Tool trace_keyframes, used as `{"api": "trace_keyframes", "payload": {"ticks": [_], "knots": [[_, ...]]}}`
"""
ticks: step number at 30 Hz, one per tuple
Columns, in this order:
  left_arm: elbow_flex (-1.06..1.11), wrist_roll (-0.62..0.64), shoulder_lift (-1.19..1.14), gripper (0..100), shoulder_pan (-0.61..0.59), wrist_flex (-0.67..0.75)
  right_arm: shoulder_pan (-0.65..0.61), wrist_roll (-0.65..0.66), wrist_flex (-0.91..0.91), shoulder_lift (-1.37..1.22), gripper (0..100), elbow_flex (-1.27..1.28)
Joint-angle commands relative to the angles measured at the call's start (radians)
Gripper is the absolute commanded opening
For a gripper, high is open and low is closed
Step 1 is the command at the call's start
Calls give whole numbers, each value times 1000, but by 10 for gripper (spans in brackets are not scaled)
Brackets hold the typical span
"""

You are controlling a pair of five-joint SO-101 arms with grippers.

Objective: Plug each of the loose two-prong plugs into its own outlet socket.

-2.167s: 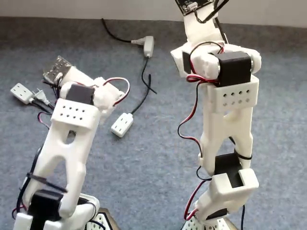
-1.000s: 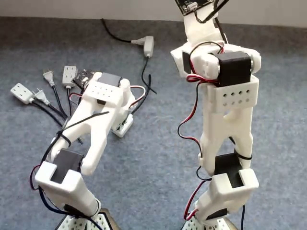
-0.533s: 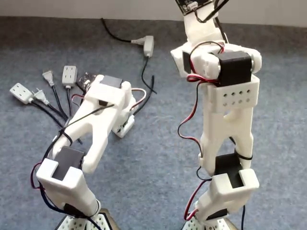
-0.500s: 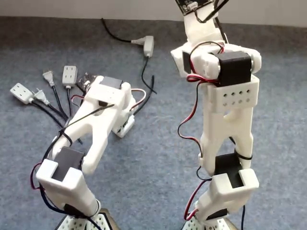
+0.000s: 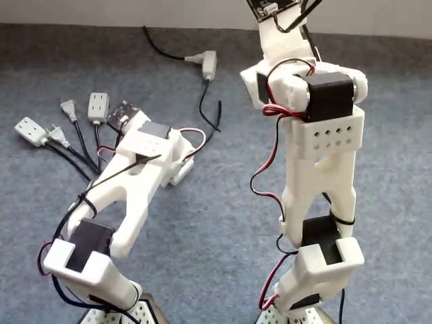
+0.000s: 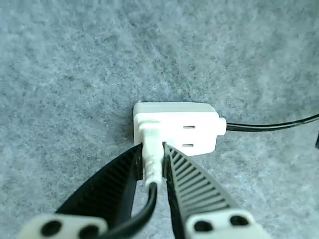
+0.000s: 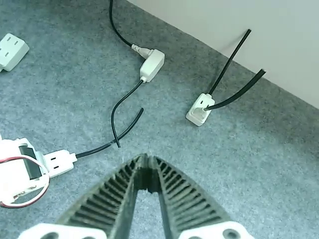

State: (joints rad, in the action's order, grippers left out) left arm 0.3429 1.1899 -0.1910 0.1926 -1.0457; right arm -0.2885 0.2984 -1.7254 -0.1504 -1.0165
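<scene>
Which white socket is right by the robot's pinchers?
The socket at the left gripper's tips, meeting the plug it holds; the far-left socket and the rest lie away.

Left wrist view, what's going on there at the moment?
The left gripper is shut on a white plug, its front pressed against the white socket on the grey carpet; how deep the prongs sit is hidden. The right gripper is shut on nothing, held above the carpet. Farther off another plug lies loose.
</scene>
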Motion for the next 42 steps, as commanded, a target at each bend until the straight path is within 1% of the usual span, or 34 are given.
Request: {"api": "trace_keyframes", "payload": {"ticks": [1,10,13,15,20,24,28,29,30,33,35,42], "knots": [[-38,-69,1,7,19,-32,12,6,-41,18,6,-35],[-251,-367,2,10,19,-253,12,6,-41,18,6,-35],[-311,-494,2,55,19,-295,12,6,-41,18,6,-35],[-340,-519,2,85,21,-321,12,6,-41,18,6,-35],[-366,-526,-2,139,19,-351,12,6,-41,16,6,-35],[-352,-626,-7,174,19,-359,12,6,-39,16,6,-35],[-374,-652,1,196,15,-356,12,6,-39,16,6,-35],[-389,-687,-1,210,15,-358,12,6,-39,16,6,-35],[-406,-750,-5,222,15,-359,12,6,-39,16,6,-35],[-418,-1000,-7,239,16,-356,12,6,-39,16,6,-35],[-418,-1140,-7,239,16,-359,12,6,-39,16,6,-35],[-417,-1441,-8,242,-24,-351,12,8,-39,16,6,-35]]}}
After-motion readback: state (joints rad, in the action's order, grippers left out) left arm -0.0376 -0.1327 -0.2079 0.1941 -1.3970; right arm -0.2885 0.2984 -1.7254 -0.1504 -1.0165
